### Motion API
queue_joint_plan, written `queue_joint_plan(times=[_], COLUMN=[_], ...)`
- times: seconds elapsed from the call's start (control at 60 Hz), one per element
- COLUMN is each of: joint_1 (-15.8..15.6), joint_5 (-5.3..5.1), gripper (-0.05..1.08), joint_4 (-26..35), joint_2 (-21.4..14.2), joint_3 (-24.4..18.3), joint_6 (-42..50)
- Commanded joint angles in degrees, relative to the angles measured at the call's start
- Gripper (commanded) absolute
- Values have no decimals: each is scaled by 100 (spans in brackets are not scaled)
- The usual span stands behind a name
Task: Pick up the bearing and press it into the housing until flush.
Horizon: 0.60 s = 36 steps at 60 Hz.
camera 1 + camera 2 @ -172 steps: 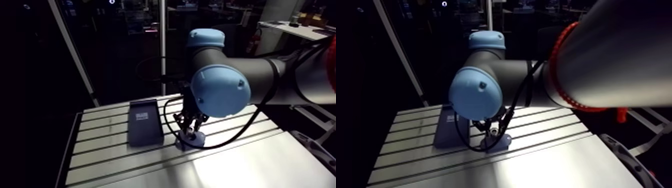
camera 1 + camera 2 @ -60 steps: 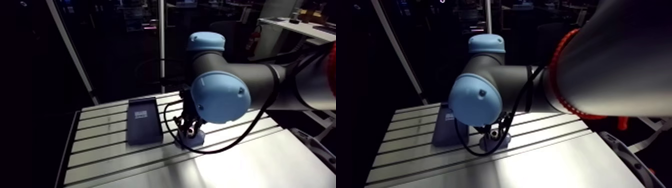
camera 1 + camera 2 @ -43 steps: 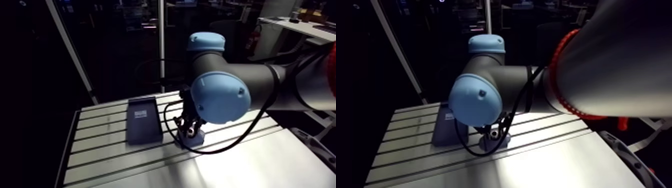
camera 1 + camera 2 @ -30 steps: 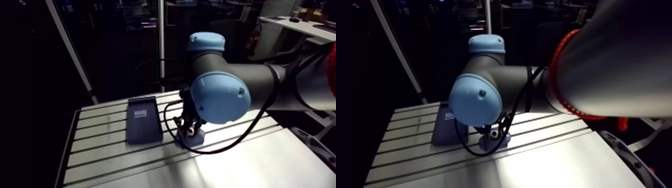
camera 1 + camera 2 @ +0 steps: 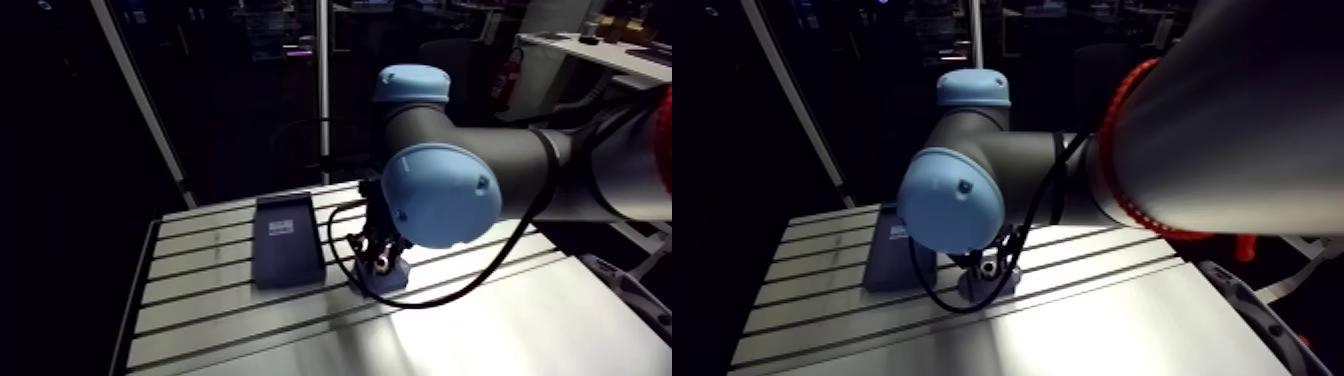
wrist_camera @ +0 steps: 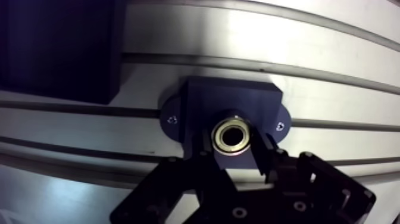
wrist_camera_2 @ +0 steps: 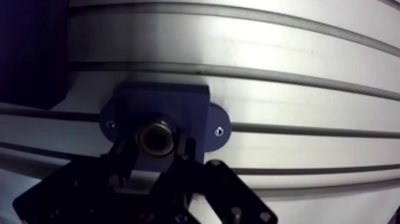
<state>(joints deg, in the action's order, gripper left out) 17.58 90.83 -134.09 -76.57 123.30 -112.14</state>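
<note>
I judge this to be the pressing step. My gripper (image 6: 233, 146) is narrow and clamped on the bearing (image 6: 232, 136), with one finger (image 6: 263, 156) on each side of the silver ring. The ring sits at the round hole in the middle of the dark blue housing (image 6: 232, 98). It looks centred there, with both of the housing's side ears showing level beside it. I cannot tell whether it is already seated flush or rides a little proud, since the view looks nearly straight down on it.

In the arm view the housing stands on the slotted table (image 5: 200, 300), right of a dark flat box (image 5: 288, 240) and close beside it but not touching.

The next move, as I see it, calls for a straight push down with the ring kept square to the hole. If it tilts it may jam, and my fingers must clear the housing's top face before the ring can go fully home.
</note>
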Motion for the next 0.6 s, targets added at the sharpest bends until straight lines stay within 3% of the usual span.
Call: queue_joint_plan(times=[0.017, 0.6], joint_1=[0, 18], joint_5=[0, 9], gripper=[79, 79], joint_4=[0, 0], joint_2=[-10, -11], joint_3=[6, 25], joint_6=[-22, -41])
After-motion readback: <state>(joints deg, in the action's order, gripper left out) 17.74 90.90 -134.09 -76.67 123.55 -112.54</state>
